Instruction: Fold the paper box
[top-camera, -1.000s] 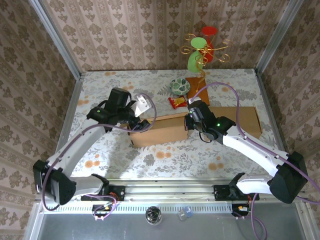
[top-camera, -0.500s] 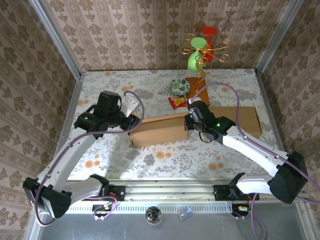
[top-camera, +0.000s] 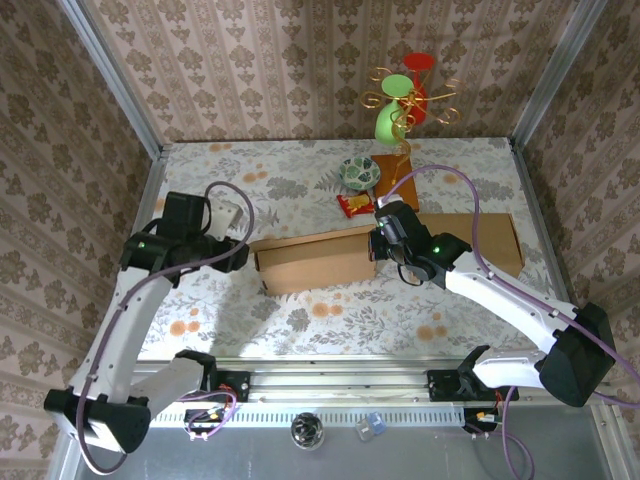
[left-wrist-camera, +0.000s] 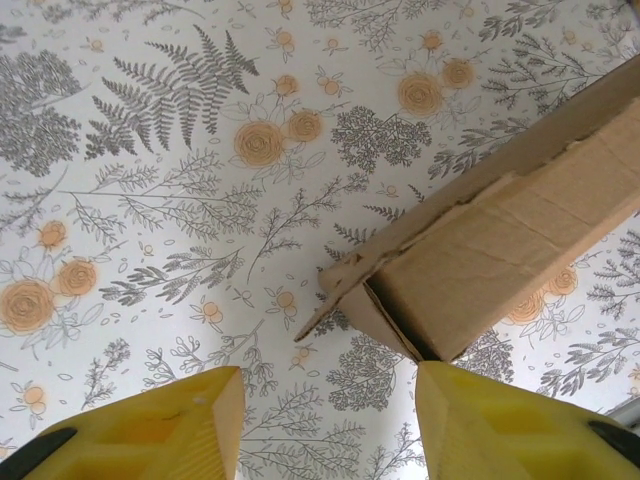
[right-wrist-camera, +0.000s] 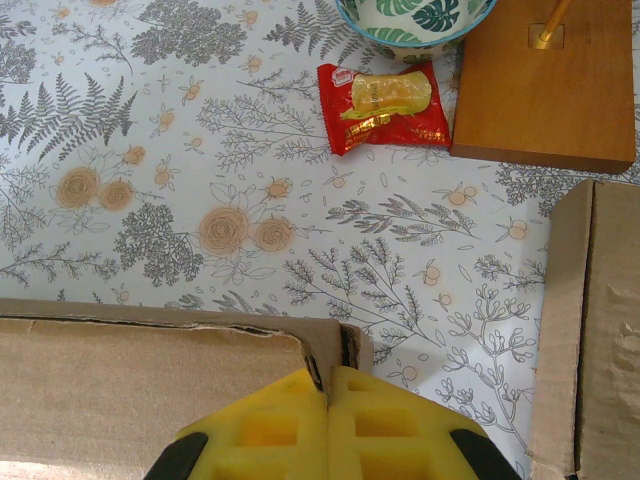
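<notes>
On the table (top-camera: 250, 165), the paper box (top-camera: 318, 262) lies flap ajar — left claw (left-wrist-camera: 325, 400) spread, right claw (right-wrist-camera: 328, 388) pressed together.

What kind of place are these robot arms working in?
Probably a staged robot test booth dressed like a home: wallpapered walls set in metal framing, a floral tablecloth, and a mounting rail along the near edge.

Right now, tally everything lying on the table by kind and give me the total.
Cardboard boxes: 2 (left box, right box)
Bowl: 1
Red snack packet: 1
Ornament stand on a wooden base: 1
Total: 5
</notes>
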